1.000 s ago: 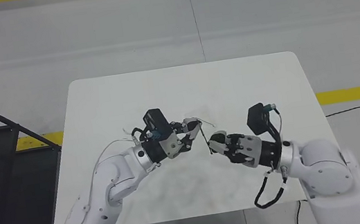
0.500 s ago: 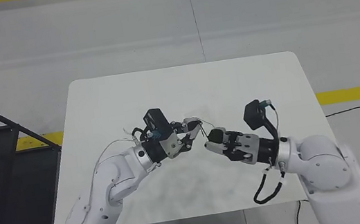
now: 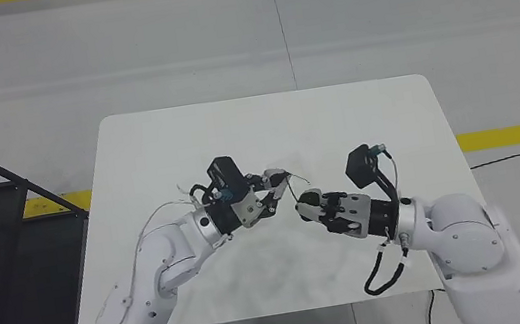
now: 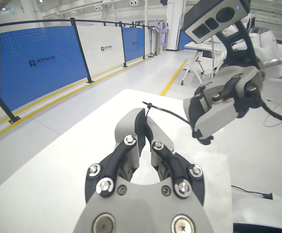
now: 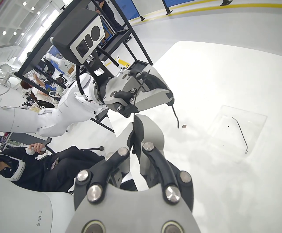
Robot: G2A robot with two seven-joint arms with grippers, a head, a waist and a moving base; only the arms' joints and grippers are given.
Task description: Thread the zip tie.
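A thin black zip tie [image 4: 167, 110] spans the gap between my two grippers above the white table [image 3: 355, 117]. My left gripper [image 4: 145, 117] is shut on the strap just under the small square head [image 4: 149, 104]. A short tip pokes out past that head. My right gripper [image 4: 195, 130] is shut on the strap's other stretch, close beside the left one. In the right wrist view the strap [image 5: 138, 90] rises from my right gripper [image 5: 134, 130] up across the left gripper [image 5: 169, 99]. A dark strap end [image 5: 175, 115] hangs below the left fingertips. In the top view both grippers [image 3: 283, 191] [image 3: 304, 204] meet mid-table.
A second black zip tie [image 5: 241, 132] lies on a clear flat sheet [image 5: 253, 119] on the table beyond the grippers. A small brown speck [image 5: 184, 126] sits on the tabletop near it. The table's edges lie well away from both grippers.
My right gripper has stayed close beside the left gripper. The left arm has hardly moved.
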